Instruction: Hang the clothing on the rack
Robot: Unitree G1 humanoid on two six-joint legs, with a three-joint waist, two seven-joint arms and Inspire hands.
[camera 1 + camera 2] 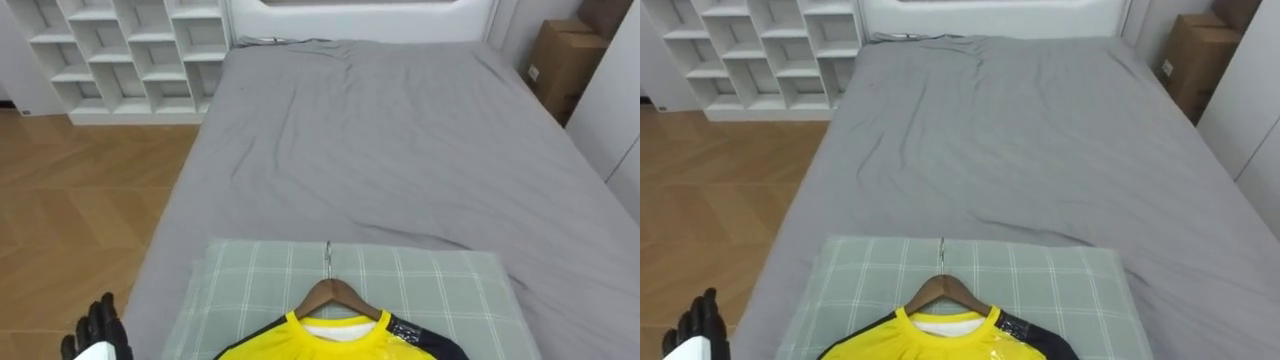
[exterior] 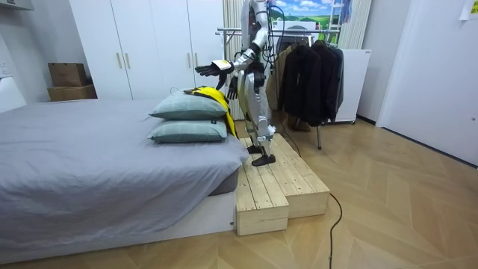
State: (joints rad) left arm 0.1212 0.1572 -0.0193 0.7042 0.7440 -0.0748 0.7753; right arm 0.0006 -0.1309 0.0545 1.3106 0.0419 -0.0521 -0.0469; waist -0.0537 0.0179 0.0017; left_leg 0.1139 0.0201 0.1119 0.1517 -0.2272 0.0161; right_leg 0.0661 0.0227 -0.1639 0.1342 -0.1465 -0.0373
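From my station the biggest thing ahead is the bed [image 1: 400,150], its grey sheet lightly creased and running away from the robot to a white headboard. Beyond its left side, across a wooden floor, stands a white shelf unit [image 1: 120,50] of open cubbies. In the room view a clothes rack [image 2: 314,67] hung with dark garments stands behind the robot, and the robot itself stands upright on a low wooden platform [image 2: 276,190] set against the end of the bed, facing along the mattress. Two pillows lie stacked at that end; the top pillow [image 1: 430,290], green with a pale check, sits right under the head camera. A cardboard box [image 1: 565,65] sits on the floor off the bed's far right corner. The yellow shirt [image 1: 275,345], with dark sleeves, lies flat on the top pillow, already threaded on a wooden hanger [image 1: 335,292] whose metal hook [image 1: 328,258] points up the bed and rests on the pillow. My left hand [image 1: 100,325] hovers at the lower left, out over the floor beside the bed and clear of the shirt, with its dark fingers straight, spread and holding nothing. In the room view the right hand [image 2: 233,87] hangs lower, close by the torso, and I cannot tell how it is set.
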